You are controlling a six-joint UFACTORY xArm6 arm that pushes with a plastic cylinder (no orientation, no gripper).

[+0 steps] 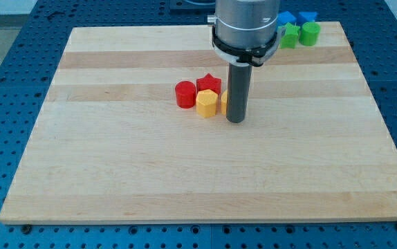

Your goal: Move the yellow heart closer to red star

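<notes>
The red star (209,84) sits near the board's middle, a little toward the view's top. A yellow block (207,104), its shape unclear, touches the star's lower edge. A second yellow block (224,102) shows only as a sliver just right of it, mostly hidden behind my rod. I cannot tell which of the two is the heart. My tip (235,120) rests on the board right against the hidden yellow block, on its right side, and below and right of the star.
A red cylinder (185,94) stands touching the star's left side. At the board's top right corner are two blue blocks (286,17) (307,16) and two green blocks (290,36) (310,33). The wooden board (115,173) lies on a blue perforated table.
</notes>
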